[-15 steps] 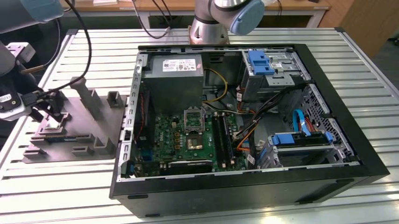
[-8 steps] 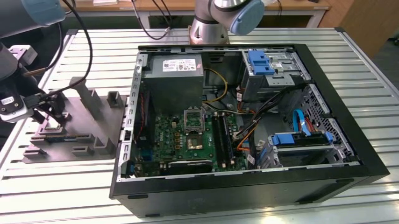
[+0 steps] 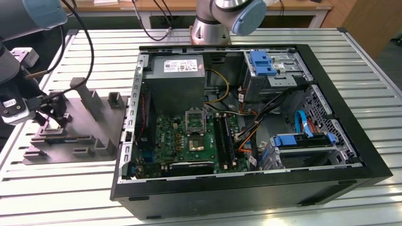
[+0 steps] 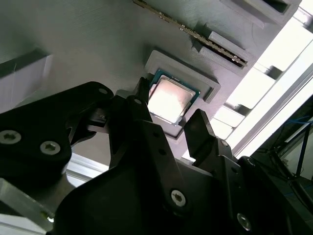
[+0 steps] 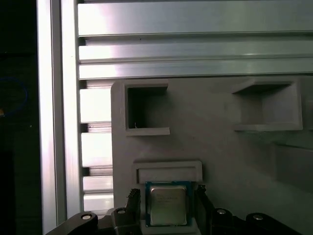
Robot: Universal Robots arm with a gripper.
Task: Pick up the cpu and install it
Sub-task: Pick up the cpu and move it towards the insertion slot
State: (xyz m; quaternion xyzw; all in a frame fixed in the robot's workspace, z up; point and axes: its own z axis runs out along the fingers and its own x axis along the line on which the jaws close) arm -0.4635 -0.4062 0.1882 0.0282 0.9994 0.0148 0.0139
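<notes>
The tool (image 5: 167, 192) hangs spread astride the cpu (image 5: 167, 208), which sits in a shallow pocket of the grey fixture (image 5: 220, 147), likely to keep it square for gripping.

None of the print I can see is readable. The cpu (image 5: 167, 205) has faint engraved lines on its metal top, too dim to make out. In the exterior view a white label (image 3: 184, 66) sits on the power supply (image 3: 176, 89), toward 11 o'clock inside the computer case (image 3: 251, 188), with print too small to read. A white tag (image 3: 9, 103) on my arm (image 3: 12, 66), at 9 o'clock, is equally unreadable.
</notes>
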